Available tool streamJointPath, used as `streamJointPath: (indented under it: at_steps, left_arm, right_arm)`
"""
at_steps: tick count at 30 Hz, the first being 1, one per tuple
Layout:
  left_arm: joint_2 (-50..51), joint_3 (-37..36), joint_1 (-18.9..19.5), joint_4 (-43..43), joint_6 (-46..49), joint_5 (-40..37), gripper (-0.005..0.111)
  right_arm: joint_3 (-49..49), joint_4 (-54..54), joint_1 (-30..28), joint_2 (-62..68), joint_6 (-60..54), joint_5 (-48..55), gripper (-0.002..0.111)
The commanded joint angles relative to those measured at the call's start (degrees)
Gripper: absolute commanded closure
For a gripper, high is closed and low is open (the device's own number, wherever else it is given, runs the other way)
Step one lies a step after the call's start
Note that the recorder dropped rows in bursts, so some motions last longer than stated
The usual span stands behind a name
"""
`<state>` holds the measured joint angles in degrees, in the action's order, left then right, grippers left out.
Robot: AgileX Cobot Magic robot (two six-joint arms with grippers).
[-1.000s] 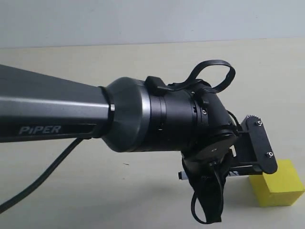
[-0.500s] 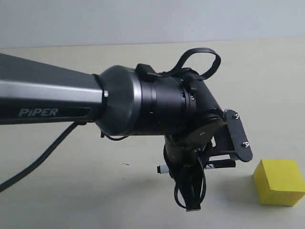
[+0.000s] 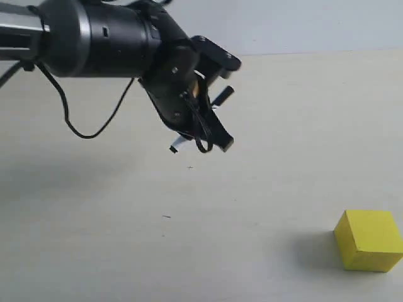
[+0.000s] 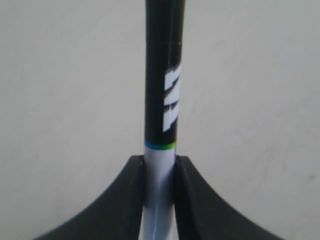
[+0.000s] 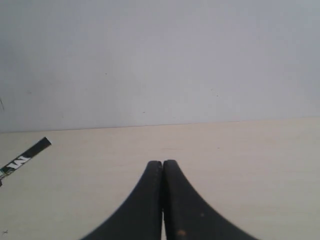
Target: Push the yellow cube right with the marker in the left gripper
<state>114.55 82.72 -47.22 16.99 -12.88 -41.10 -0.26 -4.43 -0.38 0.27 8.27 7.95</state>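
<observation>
A: State of left tool (image 4: 160,192)?
B: Clamped on marker (image 4: 161,90), smooth white barrel; glossy black cap sticks out.
A: And cube (image 3: 368,240)?
B: Matte yellow, on beige table (image 3: 252,207), well apart from marker. Also right tool (image 5: 162,195) pinched together, empty.

A pale beige bench (image 3: 271,207) is seen filling most of the exterior view, its matte surface met at the far edge by a plain grey-white wall (image 3: 315,25). 2 small dark marks are picked out on the bench: a short dash (image 3: 165,216) nearer the camera and a tiny speck (image 3: 190,167) a little farther back. A faint, soft shadow (image 3: 56,173) is cast over the surface's left part. In the right wrist view, the same wall and bench are shown meeting in a straight line.
</observation>
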Motion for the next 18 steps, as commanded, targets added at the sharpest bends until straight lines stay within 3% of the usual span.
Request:
streamJointPath:
  at_steps: [1, 7, 11, 13, 16, 18]
  left_arm:
    - [-0.40, 0.23, 5.04, -7.69, -1.65, -0.23, 0.107]
    - [-0.40, 0.23, 5.55, -7.16, -0.62, -3.04, 0.107]
    - [-0.40, 0.23, 2.49, -7.29, 2.66, -4.25, 0.107]
    - [-0.40, 0.23, -0.41, -7.29, 12.53, -6.84, 0.107]
    - [-0.29, -0.20, -5.63, -7.29, 34.80, -11.51, 0.107]
    - [-0.06, -0.20, -8.79, -7.55, 42.72, -11.60, 0.107]
  right_arm:
    - [0.26, -0.09, 0.05, -0.27, -0.17, -0.27, 0.108]
    - [0.26, -0.09, 0.05, -0.27, -0.17, -0.27, 0.108]
    - [0.26, -0.09, 0.05, -0.27, -0.17, -0.27, 0.108]
    - [0.26, -0.09, 0.05, -0.27, -0.17, -0.27, 0.108]
    - [0.26, -0.09, 0.05, -0.27, -0.17, -0.27, 0.108]
    - [0.26, -0.09, 0.05, -0.27, -0.17, -0.27, 0.108]
